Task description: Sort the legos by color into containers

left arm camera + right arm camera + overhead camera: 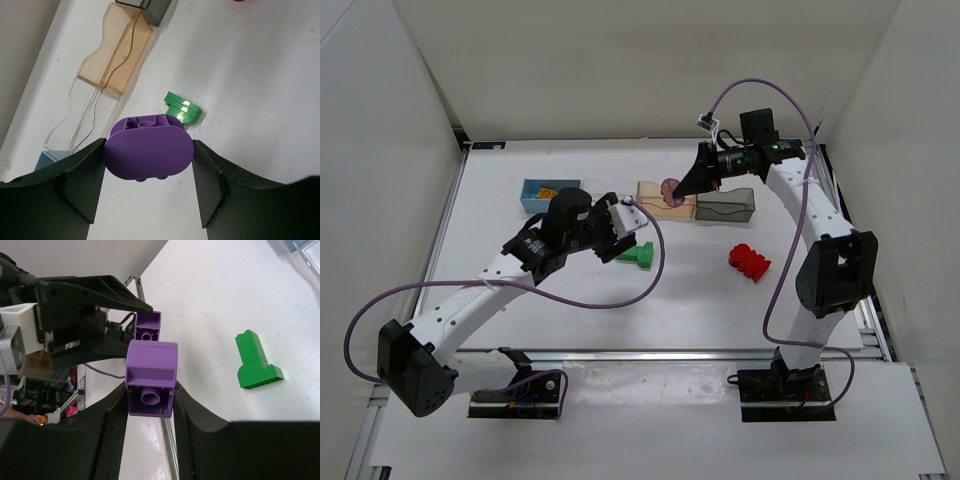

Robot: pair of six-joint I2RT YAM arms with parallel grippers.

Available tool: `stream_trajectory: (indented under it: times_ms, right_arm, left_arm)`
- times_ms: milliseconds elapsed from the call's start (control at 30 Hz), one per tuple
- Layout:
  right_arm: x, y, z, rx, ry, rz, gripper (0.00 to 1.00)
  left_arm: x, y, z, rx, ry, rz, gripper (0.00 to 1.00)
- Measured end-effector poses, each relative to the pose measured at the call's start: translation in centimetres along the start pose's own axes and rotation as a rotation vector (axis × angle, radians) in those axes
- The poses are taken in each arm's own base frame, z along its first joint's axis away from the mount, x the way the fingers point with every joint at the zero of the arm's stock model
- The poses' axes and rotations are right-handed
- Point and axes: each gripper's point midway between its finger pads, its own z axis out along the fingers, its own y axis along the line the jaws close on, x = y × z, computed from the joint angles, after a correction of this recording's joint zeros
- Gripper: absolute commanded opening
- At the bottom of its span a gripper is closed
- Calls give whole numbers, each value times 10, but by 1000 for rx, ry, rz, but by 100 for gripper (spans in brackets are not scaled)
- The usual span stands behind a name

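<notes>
Right gripper (150, 387): the jaws are pinched tight on a purple brick (151, 365), which is lifted off the table (700, 300). From above it seems to hang over the pale orange container (117, 55).
Left gripper (148, 145): the jaws are about three-quarters spread. A second purple piece (150, 152) fills the gap and touches both fingers, held up not far from the green lego (638, 255).
Sorted: the yellow lego (546, 192) lies in the blue container (532, 185).
Waiting: the green lego and the red lego (749, 262) are loose on the table. The grey container (725, 205) and the clear container (82, 120) stand in the row.
Step, as I read it: put the purple into one box.
Doing it well: I'd centre the brick over the orange box's mouth and lower it between the walls before letting go. The left arm's piece should go to the same box, one arm at a time so they don't clash.
</notes>
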Motion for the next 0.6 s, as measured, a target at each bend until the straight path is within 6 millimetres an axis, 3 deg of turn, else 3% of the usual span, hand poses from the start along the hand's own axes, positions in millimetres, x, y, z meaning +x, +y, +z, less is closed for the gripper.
stream_trajectory:
  times_ms: [200,267,500,600]
  right_arm:
    - [-2,5,-6,9,-12,-40,0]
    - [0,4,-10,24,-16,-49,0]
    - [1,-3,-31,124,-49,-77,0]
    - [-2,-2,-39,158,-65,-99,0]
  left_arm:
    - [12,15,1,-48,50,-73,20]
    - [17,35,9,-90,90,-138,15]
    - [34,110,60,-196,204,-434,12]
    - [50,127,80,-213,245,-560,10]
